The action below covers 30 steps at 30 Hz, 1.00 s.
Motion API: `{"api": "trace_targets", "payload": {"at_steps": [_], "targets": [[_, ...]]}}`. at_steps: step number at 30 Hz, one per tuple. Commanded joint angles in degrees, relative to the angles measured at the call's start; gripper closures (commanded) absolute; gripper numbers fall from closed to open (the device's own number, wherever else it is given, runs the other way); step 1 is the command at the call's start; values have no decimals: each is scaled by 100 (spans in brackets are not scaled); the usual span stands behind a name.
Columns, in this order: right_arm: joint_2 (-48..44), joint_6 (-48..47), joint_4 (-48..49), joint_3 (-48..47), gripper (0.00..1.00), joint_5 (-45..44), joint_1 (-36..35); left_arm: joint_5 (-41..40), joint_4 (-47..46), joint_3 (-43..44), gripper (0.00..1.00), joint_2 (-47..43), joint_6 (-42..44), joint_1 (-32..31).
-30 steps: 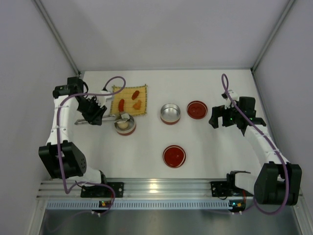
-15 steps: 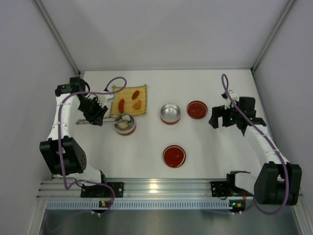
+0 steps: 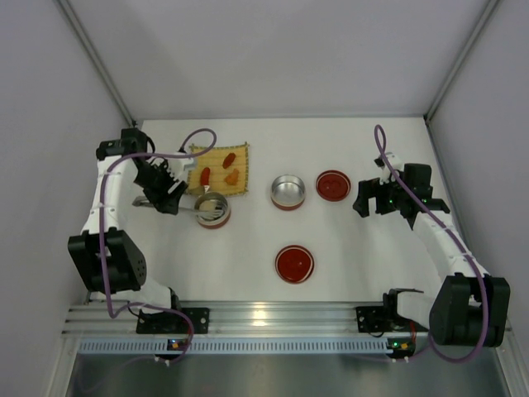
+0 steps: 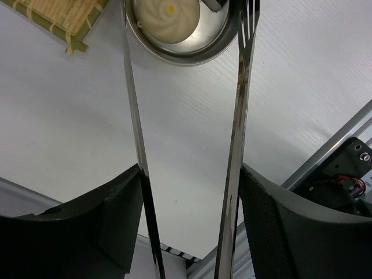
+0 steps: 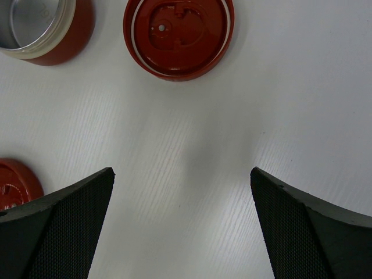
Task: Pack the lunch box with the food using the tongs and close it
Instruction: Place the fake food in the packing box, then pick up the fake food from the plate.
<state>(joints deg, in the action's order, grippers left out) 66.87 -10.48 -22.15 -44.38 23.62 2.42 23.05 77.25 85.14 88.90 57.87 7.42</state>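
tongs sit gripped in your left jaws, both thin arms against the inner faces and sprung apart. their long axis runs straight ahead to the steel bowl, tips straddling the whitish bun lying in it. beyond, to the left, red and orange pieces lie on the yellow mat, nearest your left arm; your right jaws gape wide, holding nothing, over the desk.
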Motion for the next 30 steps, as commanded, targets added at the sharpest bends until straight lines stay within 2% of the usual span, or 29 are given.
{"api": "trace_targets", "payload": {"at_steps": [1,3,6,7,11,13,19,23,30], "targets": [[-60,-77,-88,-308,1,20,-39,200,906,283,31,22,41,-22],[-60,-77,-70,-299,1,20,-39,270,906,397,34,22,-21,-21],[-51,-68,-61,-308,1,29,-39,586,906,712,45,48,-170,40],[-51,-68,-61,-308,1,29,-39,709,906,836,51,83,-310,66],[-60,-77,-70,-317,1,29,-39,1219,757,1548,58,407,-1074,233],[-60,-77,-70,-308,1,29,-39,1307,397,1759,58,470,-1617,277],[-51,-68,-61,-326,1,38,-39,1167,-596,1646,56,637,-2779,269],[-34,-68,-52,-308,1,38,-39,1167,-877,1375,55,673,-3026,199],[-25,-68,-52,-308,1,29,-39,438,-1695,1032,52,734,-4036,190]]}}
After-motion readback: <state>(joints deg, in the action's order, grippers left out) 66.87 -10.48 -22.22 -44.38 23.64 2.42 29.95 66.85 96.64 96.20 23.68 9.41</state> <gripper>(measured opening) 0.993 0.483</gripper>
